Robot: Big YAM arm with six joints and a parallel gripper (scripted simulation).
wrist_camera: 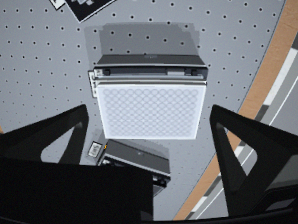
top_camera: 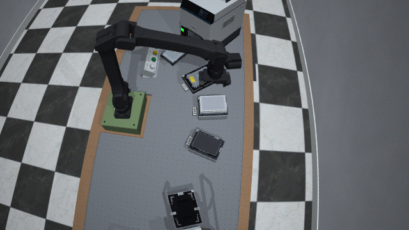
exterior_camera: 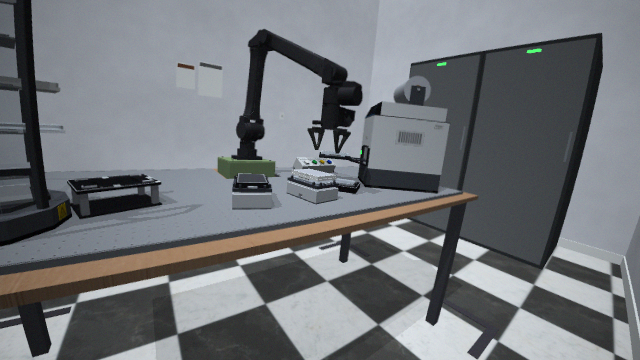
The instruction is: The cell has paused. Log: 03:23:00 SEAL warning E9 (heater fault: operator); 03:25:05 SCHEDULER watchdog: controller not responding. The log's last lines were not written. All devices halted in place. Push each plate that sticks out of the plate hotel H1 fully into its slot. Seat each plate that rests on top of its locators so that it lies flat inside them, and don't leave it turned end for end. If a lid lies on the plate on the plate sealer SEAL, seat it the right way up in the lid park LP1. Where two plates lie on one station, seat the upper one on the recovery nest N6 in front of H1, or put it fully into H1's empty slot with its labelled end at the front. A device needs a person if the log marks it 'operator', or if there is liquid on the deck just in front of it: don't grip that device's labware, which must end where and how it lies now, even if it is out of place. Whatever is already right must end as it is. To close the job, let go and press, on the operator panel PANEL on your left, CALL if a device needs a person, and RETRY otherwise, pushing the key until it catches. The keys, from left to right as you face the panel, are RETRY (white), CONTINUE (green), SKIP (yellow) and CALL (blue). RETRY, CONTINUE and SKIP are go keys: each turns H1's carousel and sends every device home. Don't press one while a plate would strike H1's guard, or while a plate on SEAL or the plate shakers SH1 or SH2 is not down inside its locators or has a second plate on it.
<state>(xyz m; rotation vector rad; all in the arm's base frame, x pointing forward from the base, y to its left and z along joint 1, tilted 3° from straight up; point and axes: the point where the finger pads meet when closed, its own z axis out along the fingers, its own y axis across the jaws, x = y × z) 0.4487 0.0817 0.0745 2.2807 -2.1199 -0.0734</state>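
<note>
My gripper (exterior_camera: 328,140) is open and empty. A white plate (top_camera: 212,105) lies on a pale shaker station just in front of LP1, and it fills the middle of the wrist view (wrist_camera: 149,106). A dark plate (top_camera: 206,144) lies on a second station further along. A pale plate (top_camera: 173,54) lies on the stage of the sealer SEAL (top_camera: 211,16). The panel (top_camera: 151,62) stands left of it.
The recovery nest N6 (top_camera: 185,209) stands empty at the near end of the deck. The hotel H1's dark post and base (exterior_camera: 25,150) show at the far left. The arm's green base (top_camera: 123,112) sits on the left edge. Grey cabinets stand behind the sealer.
</note>
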